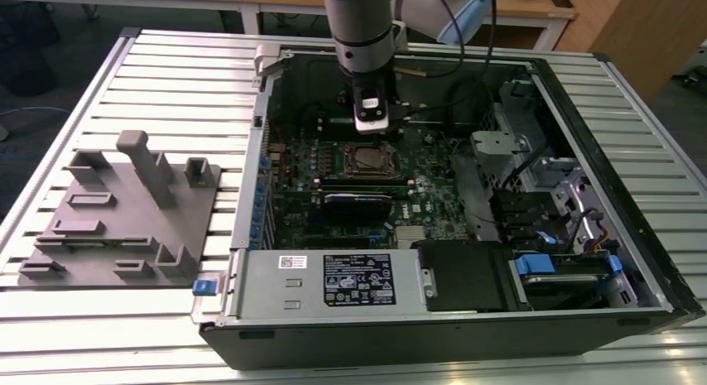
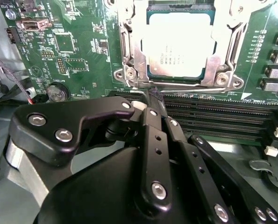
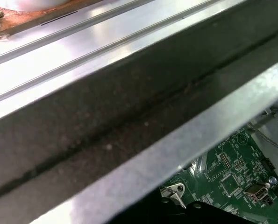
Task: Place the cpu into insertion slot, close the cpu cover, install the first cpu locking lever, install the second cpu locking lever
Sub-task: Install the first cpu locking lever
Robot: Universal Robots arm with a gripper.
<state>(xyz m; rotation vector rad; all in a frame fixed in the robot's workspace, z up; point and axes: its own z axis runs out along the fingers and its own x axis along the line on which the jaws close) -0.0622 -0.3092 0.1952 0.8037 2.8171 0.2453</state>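
I saw the small flat silver-grey metal cpu (image 2: 178, 44) seated in the dark, silver-rimmed insertion slot (image 1: 365, 161), with the thin silver metal cpu cover (image 2: 135, 51) framing it. My black claw (image 2: 151, 95) was clenched, tips just beside that slot's edge.

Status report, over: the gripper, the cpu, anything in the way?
Gripper shut, tip at the slot edge. Cpu in slot, cover down over it. Nothing seen in the way.
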